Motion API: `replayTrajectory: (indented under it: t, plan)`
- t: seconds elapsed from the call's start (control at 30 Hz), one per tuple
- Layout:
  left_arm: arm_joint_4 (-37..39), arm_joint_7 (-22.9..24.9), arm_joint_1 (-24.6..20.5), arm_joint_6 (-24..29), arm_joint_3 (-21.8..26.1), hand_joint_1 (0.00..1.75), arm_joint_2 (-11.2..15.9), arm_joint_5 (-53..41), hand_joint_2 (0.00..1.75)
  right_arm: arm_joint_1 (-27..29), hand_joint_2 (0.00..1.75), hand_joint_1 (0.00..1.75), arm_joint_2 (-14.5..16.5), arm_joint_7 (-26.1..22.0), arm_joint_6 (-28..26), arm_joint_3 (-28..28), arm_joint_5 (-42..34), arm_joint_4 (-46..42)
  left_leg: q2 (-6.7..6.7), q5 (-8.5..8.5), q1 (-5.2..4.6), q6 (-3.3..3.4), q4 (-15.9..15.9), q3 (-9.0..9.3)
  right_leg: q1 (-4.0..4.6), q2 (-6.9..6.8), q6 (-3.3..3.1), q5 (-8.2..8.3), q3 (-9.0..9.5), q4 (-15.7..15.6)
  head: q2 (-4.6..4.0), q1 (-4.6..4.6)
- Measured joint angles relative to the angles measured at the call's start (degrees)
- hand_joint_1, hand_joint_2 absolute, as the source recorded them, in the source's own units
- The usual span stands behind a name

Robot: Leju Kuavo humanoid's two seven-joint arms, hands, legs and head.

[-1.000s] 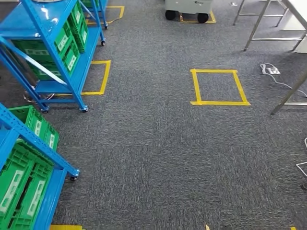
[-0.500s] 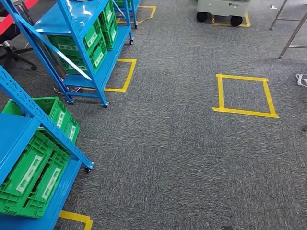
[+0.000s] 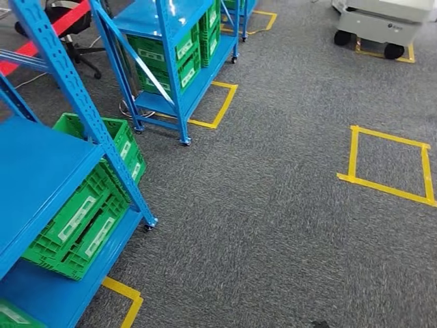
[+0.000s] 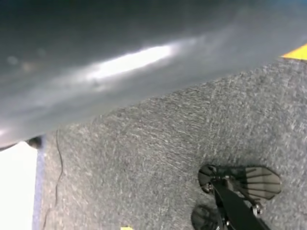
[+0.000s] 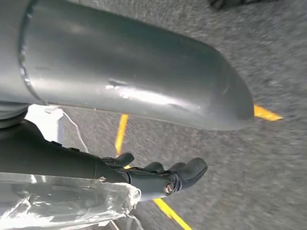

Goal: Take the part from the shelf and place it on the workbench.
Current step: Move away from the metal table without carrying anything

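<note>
A blue shelf rack [image 3: 46, 171] stands close at the left of the head view, with green crates [image 3: 82, 222] on its lower level. A second blue rack [image 3: 170, 20] with more green crates [image 3: 177, 58] stands farther back. No single part can be made out in the crates. In the right wrist view my right hand [image 5: 159, 177] hangs over the carpet, its dark fingers [image 5: 192, 168] stretched out and gripping nothing. Crumpled clear plastic [image 5: 65, 203] lies along the hand's base; I cannot tell what it is.
Grey carpet covers the floor, with a yellow tape square [image 3: 386, 160] at the right and tape marks by the racks. A white wheeled cart [image 3: 386, 20] stands at the back right. An office chair [image 3: 77, 27] and a red strip [image 3: 46, 37] are behind the racks.
The camera has swung to the left: racks, tape square and cart have all slid right in the picture. The near rack now takes up more of the left side, and the metal table legs have left the picture.
</note>
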Motion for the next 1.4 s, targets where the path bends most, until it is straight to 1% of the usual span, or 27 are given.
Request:
replayTrajectory:
  t: [0.03,0.07,0.1,0.13,0.2,0.27,0.33,0.4,0.47,0.53,0.6,0.63,0.67,0.7,0.77,0.83,0.9,0.93,0.97,1.03,1.1,1.13,1.17,1.2,1.27,1.33,1.4]
  plan:
    - [0.01,0.01,-0.13,-0.01,0.01,0.00,-0.04,0.00,0.00,0.06,0.00,0.00,0.00,-0.01,0.01,0.01,0.00,0.00,-0.72,0.03,0.03,0.08,0.00,-0.06,-0.10,1.59,0.15,-1.86,-1.98,4.05,0.00,0.16]
    - [0.01,0.01,-0.22,-0.01,0.02,0.00,-0.08,0.00,0.00,0.16,0.00,0.00,0.00,0.02,0.01,0.02,0.00,0.01,-1.50,0.02,0.03,0.11,0.01,-0.10,-0.19,2.38,0.27,-3.25,-3.98,7.89,0.00,0.23]
    - [0.02,0.01,-0.22,-0.01,0.02,0.00,-0.12,0.00,0.00,0.28,0.00,0.00,-0.01,0.04,0.01,0.03,0.00,0.01,-2.31,0.01,0.04,0.11,0.03,-0.06,-0.25,2.70,0.36,-3.69,-5.44,10.36,0.00,0.24]
    - [0.03,0.01,-0.17,-0.01,0.03,0.00,-0.16,0.00,0.00,0.39,0.00,0.00,-0.01,0.07,0.01,0.03,0.00,0.02,-3.14,-0.01,0.06,0.09,0.05,0.02,-0.29,2.83,0.43,-2.90,-5.96,10.68,0.00,0.25]
    - [0.05,0.01,-0.06,-0.01,0.07,0.00,-0.22,0.00,0.00,0.48,0.00,0.00,-0.03,0.09,0.01,0.03,0.00,0.02,-4.78,-0.13,0.18,-0.13,0.11,0.32,-0.56,3.51,0.55,1.64,-3.88,4.77,0.00,0.24]
    - [0.07,0.01,-0.14,-0.02,0.19,0.00,-0.22,0.00,0.00,0.48,0.00,0.00,-0.04,0.08,0.00,0.04,0.01,0.04,-6.25,-0.32,0.19,-0.69,0.38,0.38,-1.02,6.21,0.58,4.74,-0.74,-2.55,0.00,0.24]
    - [0.07,0.01,-0.21,-0.03,0.36,0.00,-0.16,0.00,0.00,0.38,0.00,0.00,-0.04,0.08,-0.02,0.06,0.07,0.06,-7.56,-0.24,0.26,-1.43,0.60,-0.02,-1.12,7.84,0.14,4.82,0.66,-5.08,0.00,0.24]
    - [0.08,0.04,-0.01,-0.06,0.45,0.00,-0.15,-0.02,0.00,0.24,0.00,0.00,-0.02,0.12,-0.03,0.09,0.17,0.07,-8.48,-0.11,0.49,-2.06,0.67,-0.42,-1.03,6.74,-0.67,4.92,1.05,-5.30,0.00,0.24]
    - [0.10,0.07,0.12,-0.10,0.47,0.00,-0.14,-0.04,0.00,0.25,0.00,0.00,0.01,0.15,-0.04,0.15,0.32,0.07,-6.25,-1.41,0.41,-2.65,2.72,-1.49,-1.07,5.32,-1.42,5.08,1.27,-5.54,0.00,-0.05]
    - [0.11,0.07,-0.13,-0.12,0.49,0.00,-0.14,-0.05,0.00,0.42,0.00,0.00,0.02,0.16,-0.07,0.26,0.51,0.07,-2.63,-4.72,0.36,-3.20,9.24,-4.73,-0.90,3.59,-1.99,4.95,1.42,-5.66,0.00,-0.40]
    - [0.11,0.07,-0.33,-0.14,0.49,0.00,-0.17,-0.05,0.00,0.57,0.00,0.00,0.01,0.19,-0.10,0.35,0.68,0.07,-1.36,-7.13,0.54,-3.42,16.16,-8.26,-0.63,1.75,-2.32,4.68,1.54,-5.64,0.00,-0.45]
    - [0.11,0.07,-0.26,-0.15,0.49,0.00,-0.21,-0.05,0.00,0.57,0.00,0.00,0.01,0.22,-0.11,0.38,0.76,0.07,-1.21,-6.83,0.59,-3.36,17.16,-8.81,-0.51,0.94,-2.37,4.54,1.66,-5.63,0.00,-0.46]
    - [0.11,0.07,-0.14,-0.18,0.49,0.00,-0.22,-0.06,0.00,0.53,0.00,0.00,0.01,0.24,-0.13,0.42,0.83,0.07,-1.07,-5.47,0.57,-3.16,15.95,-8.23,-0.37,0.21,-2.39,4.38,1.86,-5.63,0.00,-0.48]
    - [0.11,0.08,-0.03,-0.19,0.50,0.00,-0.21,-0.07,0.00,0.49,0.00,0.00,0.01,0.25,-0.14,0.48,0.89,0.07,-0.65,-3.39,0.45,-2.77,12.71,-6.56,-0.22,-0.51,-2.39,4.19,2.14,-5.65,0.00,-0.48]
    - [0.11,0.07,-0.10,-0.21,0.50,0.00,-0.07,-0.07,0.00,0.45,0.00,0.00,0.08,0.26,-0.15,0.67,0.96,0.07,1.87,-0.46,-0.26,-1.57,5.11,-2.61,0.12,-1.87,-2.21,3.69,2.56,-5.68,0.00,-0.46]
    - [0.11,0.05,-0.32,-0.27,0.51,0.00,0.06,-0.08,0.00,0.39,0.00,0.00,0.16,0.32,-0.18,0.84,1.04,0.07,3.52,-0.21,-0.92,-0.76,1.63,-0.89,0.37,-3.27,-1.76,3.20,2.68,-5.74,0.00,-0.46]
    - [0.11,0.06,-0.17,-0.31,0.52,0.00,0.09,-0.09,0.00,0.13,0.00,0.00,0.17,0.43,-0.22,0.90,1.17,0.04,2.47,-0.21,-0.85,-0.49,1.04,-0.78,0.47,-4.49,-1.28,2.84,3.12,-5.93,0.00,-0.50]
    - [0.12,0.07,0.01,-0.32,0.52,0.00,0.08,-0.10,0.00,-0.02,0.00,0.00,0.12,0.48,-0.26,0.92,1.27,0.03,1.86,-0.02,-0.67,-0.34,0.62,-0.59,0.44,-3.92,-1.01,2.51,3.24,-5.73,-0.01,-0.44]
    - [0.13,0.08,0.10,-0.34,0.53,0.00,0.05,-0.12,0.00,-0.14,0.00,0.00,0.07,0.50,-0.31,0.96,1.39,0.01,1.23,0.25,-0.44,-0.15,0.19,-0.41,0.37,-2.48,-0.75,1.77,2.87,-4.65,-0.01,-0.31]
    - [0.14,0.09,-0.04,-0.39,0.54,0.00,-0.03,-0.20,0.00,-0.15,0.00,0.00,-0.04,0.53,-0.39,1.10,1.67,0.00,-0.16,0.57,-0.13,0.12,-0.26,-0.26,0.04,1.32,-0.23,-1.22,-0.18,1.44,-0.01,0.01]
    - [0.15,0.10,-0.24,-0.42,0.54,0.00,-0.10,-0.26,0.00,0.03,0.00,0.00,-0.10,0.64,-0.46,1.31,1.96,0.00,-1.81,0.57,-0.03,0.24,-0.24,-0.31,-0.29,2.74,0.19,-3.87,-4.39,9.00,0.00,0.10]
    - [0.15,0.10,-0.21,-0.42,0.54,0.00,-0.14,-0.26,0.00,0.13,0.00,0.00,-0.14,0.71,-0.50,1.39,2.15,0.00,-2.63,0.52,0.03,0.21,-0.21,-0.26,-0.44,2.84,0.39,-3.74,-5.61,10.62,0.00,0.10]
    - [0.15,0.12,-0.14,-0.42,0.54,0.00,-0.17,-0.27,0.00,0.21,0.00,0.00,-0.17,0.77,-0.55,1.50,2.39,0.00,-3.47,0.45,0.14,0.07,-0.15,-0.16,-0.61,2.91,0.62,-2.32,-5.75,9.88,0.00,0.10]
    - [0.15,0.14,-0.07,-0.42,0.54,0.00,-0.20,-0.27,0.00,0.26,0.00,0.00,-0.18,0.81,-0.61,1.63,2.62,0.00,-4.30,0.34,0.30,-0.15,-0.05,-0.05,-0.87,3.20,0.89,0.02,-4.83,7.02,0.00,0.10]
    - [0.15,0.19,-0.09,-0.42,0.54,0.00,-0.18,-0.29,0.00,0.29,0.00,0.00,-0.19,0.89,-0.70,1.94,2.94,0.02,-5.91,-0.04,0.54,-0.93,0.52,-0.08,-1.55,5.48,1.40,4.03,-1.76,-0.66,0.00,0.14]
    - [0.15,0.20,-0.20,-0.42,0.54,0.00,-0.09,-0.34,0.00,0.28,0.00,0.00,-0.17,0.96,-0.74,2.24,3.10,0.04,-7.30,-0.17,0.62,-1.81,1.07,-0.56,-1.81,7.33,0.99,4.84,0.05,-4.30,0.00,0.13]
    - [0.16,0.22,-0.01,-0.38,0.54,0.00,-0.07,-0.44,0.00,0.16,0.00,0.00,-0.17,1.08,-0.75,2.48,3.34,0.05,-8.48,0.04,0.83,-2.52,1.15,-1.01,-1.60,6.62,-0.08,4.68,0.38,-4.41,0.00,0.08]
